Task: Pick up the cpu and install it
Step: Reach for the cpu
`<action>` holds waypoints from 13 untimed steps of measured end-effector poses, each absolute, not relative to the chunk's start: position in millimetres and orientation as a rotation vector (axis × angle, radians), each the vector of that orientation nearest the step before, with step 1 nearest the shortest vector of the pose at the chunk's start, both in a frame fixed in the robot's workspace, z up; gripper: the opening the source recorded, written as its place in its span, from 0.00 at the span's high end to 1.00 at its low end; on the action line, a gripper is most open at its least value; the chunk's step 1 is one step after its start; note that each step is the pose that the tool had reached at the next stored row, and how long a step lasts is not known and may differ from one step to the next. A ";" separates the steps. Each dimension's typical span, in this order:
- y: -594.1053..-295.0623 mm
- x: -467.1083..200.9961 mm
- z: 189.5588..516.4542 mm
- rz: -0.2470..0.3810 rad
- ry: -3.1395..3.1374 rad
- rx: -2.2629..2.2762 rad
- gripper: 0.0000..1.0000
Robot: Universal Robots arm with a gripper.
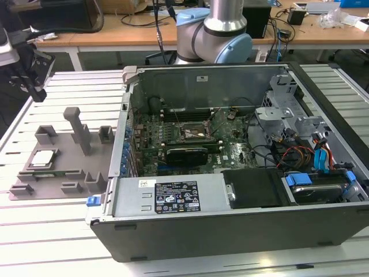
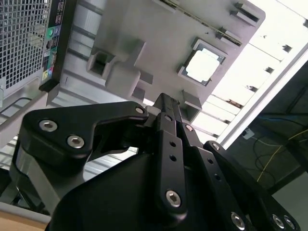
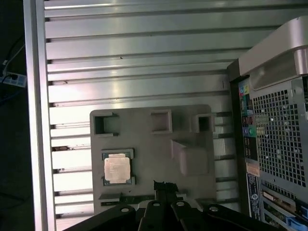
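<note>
The cpu (image 1: 43, 158) is a flat silvery square lying in a pocket of the grey fixture plate (image 1: 66, 173), at the exterior view's left. Both wrist views look down on the cpu (image 2: 203, 65) (image 3: 117, 168) in its pocket. My black gripper (image 1: 38, 93) hangs well above the table, over the far left corner, apart from the cpu. Its fingertips (image 3: 163, 185) stand together with nothing between them, and the gripper (image 2: 166, 102) points toward the plate's edge beside the cpu. The motherboard socket (image 1: 193, 131) lies inside the open computer case.
The open computer case (image 1: 230, 225) stands on the slatted metal table (image 1: 57, 242), right of the fixture plate (image 3: 144, 125). A tall grey post (image 1: 78, 130) and several blocks rise from the plate. Cables, drive bays and cards crowd the case around the socket.
</note>
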State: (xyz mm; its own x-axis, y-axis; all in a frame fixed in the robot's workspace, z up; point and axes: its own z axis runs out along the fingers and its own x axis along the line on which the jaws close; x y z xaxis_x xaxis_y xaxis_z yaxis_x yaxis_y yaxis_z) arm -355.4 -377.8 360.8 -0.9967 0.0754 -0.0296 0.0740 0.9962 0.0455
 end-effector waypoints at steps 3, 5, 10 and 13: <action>-377.5 -357.3 353.4 0.069 3.107 0.116 0.89; -377.5 -358.9 349.0 0.069 3.107 0.116 0.89; -377.5 -362.9 338.6 0.069 3.107 0.116 0.89; -377.6 -364.6 333.7 0.069 3.107 0.116 0.89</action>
State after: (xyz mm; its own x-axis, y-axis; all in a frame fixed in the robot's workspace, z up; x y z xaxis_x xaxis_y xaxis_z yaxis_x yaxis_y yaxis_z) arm -364.6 -377.6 333.7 -0.9967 0.0751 -0.0296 0.0737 0.9962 0.0455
